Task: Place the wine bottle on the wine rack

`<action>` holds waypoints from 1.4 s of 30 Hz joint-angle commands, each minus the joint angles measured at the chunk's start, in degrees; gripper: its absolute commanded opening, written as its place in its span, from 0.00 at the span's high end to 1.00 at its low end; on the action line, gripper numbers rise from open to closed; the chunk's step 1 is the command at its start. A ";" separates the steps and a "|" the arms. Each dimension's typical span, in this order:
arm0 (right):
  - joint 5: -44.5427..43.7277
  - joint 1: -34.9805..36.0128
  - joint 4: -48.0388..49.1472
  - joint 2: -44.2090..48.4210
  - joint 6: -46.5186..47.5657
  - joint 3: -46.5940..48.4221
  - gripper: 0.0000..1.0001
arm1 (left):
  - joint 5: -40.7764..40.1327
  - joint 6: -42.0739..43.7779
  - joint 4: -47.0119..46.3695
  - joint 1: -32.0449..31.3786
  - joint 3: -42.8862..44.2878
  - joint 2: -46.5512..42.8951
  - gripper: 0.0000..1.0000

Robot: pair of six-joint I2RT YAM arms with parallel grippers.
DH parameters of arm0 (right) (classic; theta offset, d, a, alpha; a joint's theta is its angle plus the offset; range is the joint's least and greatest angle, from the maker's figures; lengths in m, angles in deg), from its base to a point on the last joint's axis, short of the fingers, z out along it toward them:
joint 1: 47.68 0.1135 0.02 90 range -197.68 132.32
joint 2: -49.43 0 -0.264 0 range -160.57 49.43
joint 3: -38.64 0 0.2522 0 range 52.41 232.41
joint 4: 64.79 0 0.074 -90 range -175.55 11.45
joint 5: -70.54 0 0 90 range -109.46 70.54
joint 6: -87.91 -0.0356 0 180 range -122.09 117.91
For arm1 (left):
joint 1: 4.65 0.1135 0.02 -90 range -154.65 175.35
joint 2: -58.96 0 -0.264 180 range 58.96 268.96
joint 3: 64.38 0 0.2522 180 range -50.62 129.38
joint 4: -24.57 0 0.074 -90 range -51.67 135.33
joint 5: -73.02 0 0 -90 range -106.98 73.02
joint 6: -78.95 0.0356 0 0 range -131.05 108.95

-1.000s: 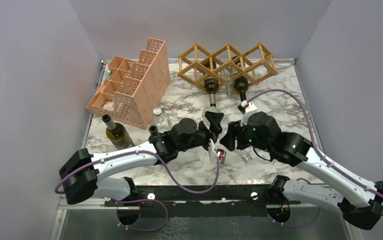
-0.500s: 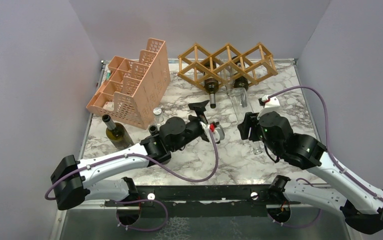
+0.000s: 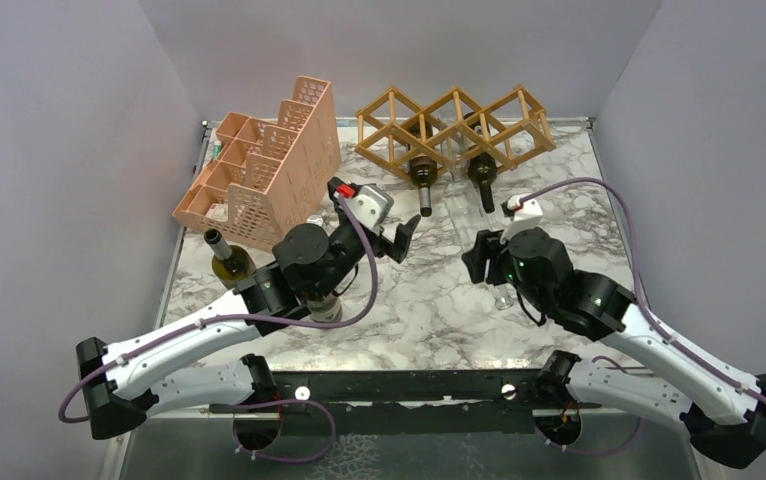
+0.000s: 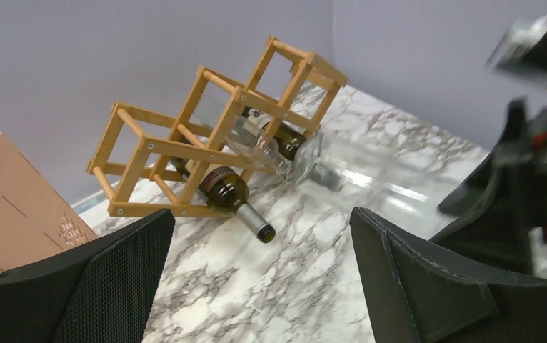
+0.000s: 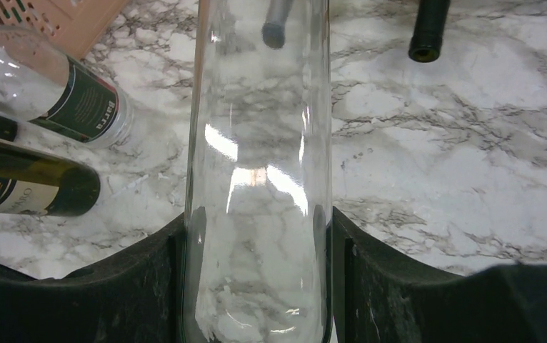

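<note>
- Pink perforated organizer [image 3: 259, 170] with stepped compartments, standing at the back left of the marble tabletop [image 3: 429, 300].
- Olive-green bottle [image 3: 231, 262] standing just beside the organizer's near corner, neck pointing up.
- Clear labelled bottle [image 5: 49, 93] with a dark label and white lettering, close to the green one.
- First dark bottle [image 3: 421, 178] and second dark bottle [image 3: 482, 172] at the back, necks toward the near edge.
- Plain grey walls [image 3: 399, 50] on three sides.

At the table's [image 3: 429, 305] back edge, two dark bottles [image 3: 421, 176] filled the lower openings of the wine rack [image 3: 424, 120], a clear bottle [image 3: 479, 215] reaching between their necks; the upper openings stood free. A pink organizer [image 3: 259, 180] and a green bottle [image 3: 231, 265] crowded the left edge. The table's middle lay open.
</note>
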 commanded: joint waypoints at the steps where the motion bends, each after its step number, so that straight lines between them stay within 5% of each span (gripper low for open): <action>1: 5.79 0.17 12.90 -3.12 0.96 -2.21 0.99 | -3.69 -13.64 13.16 0.13 6.37 -3.86 0.01; 9: 10.36 0.17 25.53 -14.45 0.33 -2.41 0.99 | -7.24 -15.33 18.56 0.12 8.37 -10.46 0.01; 18: 3.63 0.11 39.73 -28.94 -1.52 -0.55 0.99 | -6.90 -15.97 24.78 0.13 9.86 -15.87 0.01; 30: -4.36 -0.77 43.39 -41.05 -1.34 7.43 0.99 | -6.21 -14.03 24.51 0.13 9.51 -18.25 0.01; 42: -0.95 -4.60 45.46 -50.73 -1.73 15.65 0.99 | -4.90 -9.93 25.04 0.13 13.29 -14.77 0.01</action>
